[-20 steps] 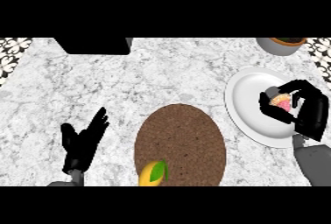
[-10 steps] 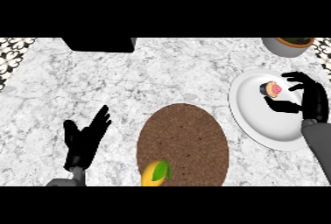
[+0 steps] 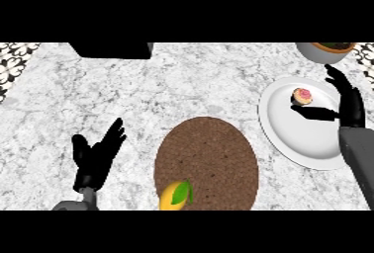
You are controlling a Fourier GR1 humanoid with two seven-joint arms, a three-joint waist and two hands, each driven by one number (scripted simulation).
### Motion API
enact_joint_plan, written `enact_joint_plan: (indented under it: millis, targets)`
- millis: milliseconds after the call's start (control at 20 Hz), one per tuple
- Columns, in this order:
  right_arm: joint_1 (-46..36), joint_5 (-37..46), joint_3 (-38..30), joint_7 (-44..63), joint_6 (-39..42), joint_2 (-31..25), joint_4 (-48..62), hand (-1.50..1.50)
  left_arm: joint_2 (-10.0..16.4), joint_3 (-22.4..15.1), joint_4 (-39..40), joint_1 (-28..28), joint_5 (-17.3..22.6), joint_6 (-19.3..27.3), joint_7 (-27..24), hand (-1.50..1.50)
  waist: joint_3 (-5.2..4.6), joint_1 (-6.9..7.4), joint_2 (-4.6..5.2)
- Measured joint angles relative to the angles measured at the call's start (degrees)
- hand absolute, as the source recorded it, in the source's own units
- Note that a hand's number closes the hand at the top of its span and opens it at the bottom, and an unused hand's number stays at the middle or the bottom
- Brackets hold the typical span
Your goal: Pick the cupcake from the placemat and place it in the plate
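The cupcake (image 3: 302, 95) sits in the upper part of the white plate (image 3: 298, 139), at the right side of the marble counter (image 3: 182, 84) and well apart from the brown oval placemat (image 3: 206, 163). Its pink top faces mostly upward, and a dark wrapper shows at its lower left edge, so it seems a little tilted; it looks almost round from above, and I cannot tell a clear long axis. The right hand (image 3: 352, 106) stands over the right rim of the plate with its fingers straight and spread, pointing away from the robot, and the thumb (image 3: 314, 112) reaches left just below the cupcake without closing on it. The left hand (image 3: 97, 157) rests open at the lower left, fingers up.
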Motion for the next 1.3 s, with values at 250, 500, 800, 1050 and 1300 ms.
enact_joint_plan:
  millis: [250, 500, 800, 1050, 1300]
  targets:
    - [-1.7, -5.9, -6.7, -6.7, 4.8, -1.1, 4.5, -1.5, -0.2, 0.0, -0.5, 1.1, 0.0, -0.1, -0.2, 0.0, -0.09, -0.48, -0.21]
    - [-0.7, -9.4, -10.3, -9.3, 14.1, -4.9, 8.3, -1.5, 0.1, 0.7, 0.0, 1.1, 0.1, -0.3, -0.6, 0.0, -0.15, -1.16, -0.46]
    - [4.8, -10.8, -10.7, -12.6, 29.2, -9.9, 8.9, -1.5, 1.0, 1.6, -0.9, 1.8, 0.3, -0.7, 0.1, 0.0, -0.19, -1.91, -0.78]
    - [10.4, -9.6, -9.6, -17.3, 36.9, -13.2, 9.1, -1.5, 0.6, 1.5, -1.5, 2.2, -0.2, -0.2, 0.7, 0.0, -0.22, -2.08, -0.83]
    - [16.0, -7.9, -8.1, -19.4, 36.7, -14.7, 6.6, -1.5, -0.2, 0.9, -2.3, 3.6, -0.9, 0.1, 0.3, 0.0, -0.27, -2.34, -0.94]
